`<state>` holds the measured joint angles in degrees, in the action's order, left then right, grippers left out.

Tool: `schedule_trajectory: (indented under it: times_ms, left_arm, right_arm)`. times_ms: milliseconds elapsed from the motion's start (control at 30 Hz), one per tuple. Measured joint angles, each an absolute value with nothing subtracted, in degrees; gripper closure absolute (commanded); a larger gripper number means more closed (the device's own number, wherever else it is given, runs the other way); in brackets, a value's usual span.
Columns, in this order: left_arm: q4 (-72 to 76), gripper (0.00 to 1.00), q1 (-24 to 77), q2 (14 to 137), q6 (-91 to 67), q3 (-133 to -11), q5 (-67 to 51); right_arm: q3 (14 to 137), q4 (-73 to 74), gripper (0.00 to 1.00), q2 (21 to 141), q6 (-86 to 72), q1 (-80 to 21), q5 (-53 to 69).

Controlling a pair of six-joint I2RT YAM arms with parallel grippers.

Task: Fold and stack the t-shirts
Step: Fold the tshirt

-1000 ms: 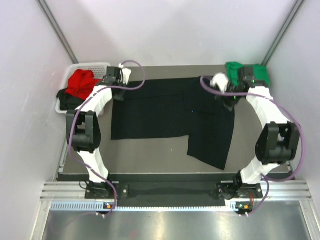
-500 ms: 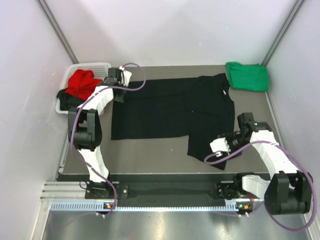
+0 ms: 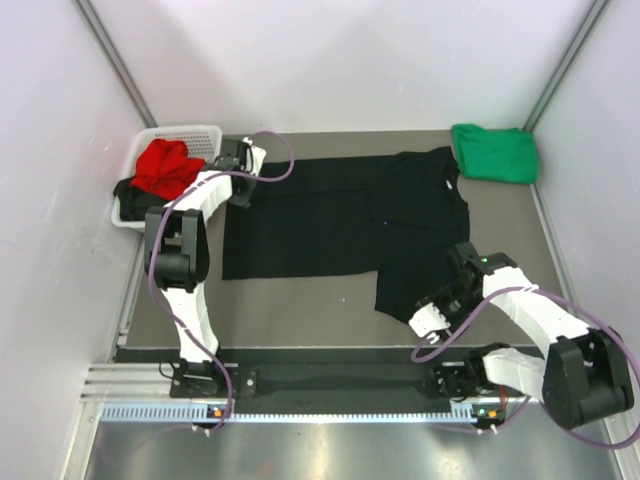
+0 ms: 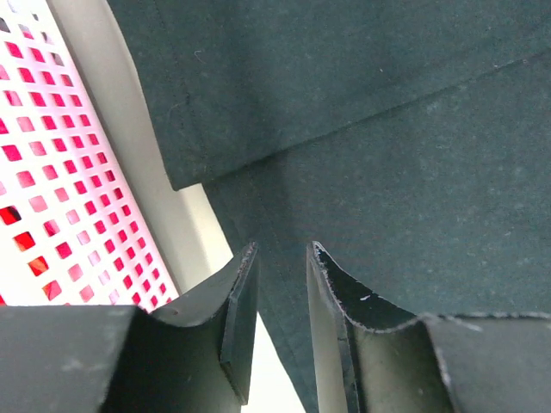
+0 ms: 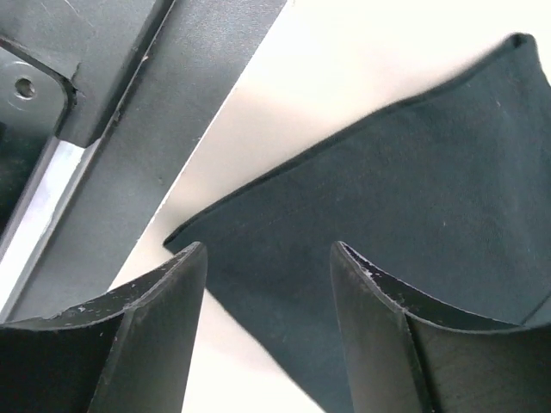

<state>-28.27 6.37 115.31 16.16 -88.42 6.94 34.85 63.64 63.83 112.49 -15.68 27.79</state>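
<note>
A large black t-shirt [image 3: 340, 215] lies spread flat on the table, with one flap reaching toward the near right. My left gripper [image 3: 240, 193] is low at the shirt's far left corner. In the left wrist view its jaws [image 4: 282, 249] stand a narrow gap apart over the black cloth [image 4: 387, 129] edge, open. My right gripper [image 3: 425, 322] hovers at the near right corner of the flap, open wide above the black cloth [image 5: 413, 172], holding nothing [image 5: 269, 249]. A folded green t-shirt [image 3: 495, 152] rests at the far right. A red t-shirt [image 3: 165, 165] and a black one [image 3: 135, 195] lie in the basket.
The white lattice basket [image 3: 185, 130] stands at the far left, close beside my left gripper, and its wall [image 4: 52, 155] shows in the left wrist view. The dark rail [image 5: 129, 112] at the table's near edge runs just beside my right gripper.
My right arm has swung from the far right, by the green t-shirt, down to the black shirt's near right corner. The left gripper has stayed at the far left corner.
</note>
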Motion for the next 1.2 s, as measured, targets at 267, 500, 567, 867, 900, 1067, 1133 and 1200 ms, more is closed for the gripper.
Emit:
schedule_trajectory:
  times_ms: [267,500,567,867,900,1067,1133,1200]
  left_arm:
    - [-28.3,0.66,6.4,115.3,16.4,-88.5,7.6]
    - [-28.2,0.66,6.4,115.3,16.7,-88.5,8.6]
    - [-28.2,0.66,6.4,115.3,16.7,-88.5,8.7]
    - [-28.1,0.66,6.4,115.3,16.9,-89.4,9.0]
    - [-28.0,0.66,6.4,115.3,16.9,-89.6,9.1]
    - [-27.8,0.66,6.4,115.3,17.4,-89.8,9.6]
    - [-27.8,0.66,6.4,115.3,17.7,-89.8,9.9]
    - [-27.8,0.66,6.4,115.3,18.0,-89.8,10.0]
  right_arm:
    - [34.9,61.3,0.45,66.8,111.8,-18.0,24.4]
    - [34.9,66.0,0.44,65.7,111.7,-18.2,22.2]
    - [34.7,67.2,0.44,64.3,111.8,-18.2,21.8]
    - [32.1,67.4,0.47,64.1,111.2,-18.2,19.7]
    - [31.9,66.8,0.48,64.8,111.0,-18.2,19.5]
    - [31.8,64.4,0.64,67.2,110.5,-18.3,19.2]
    - [32.0,63.5,0.76,67.6,110.2,-18.4,19.5]
    - [32.0,62.5,0.86,67.7,110.2,-18.6,19.7]
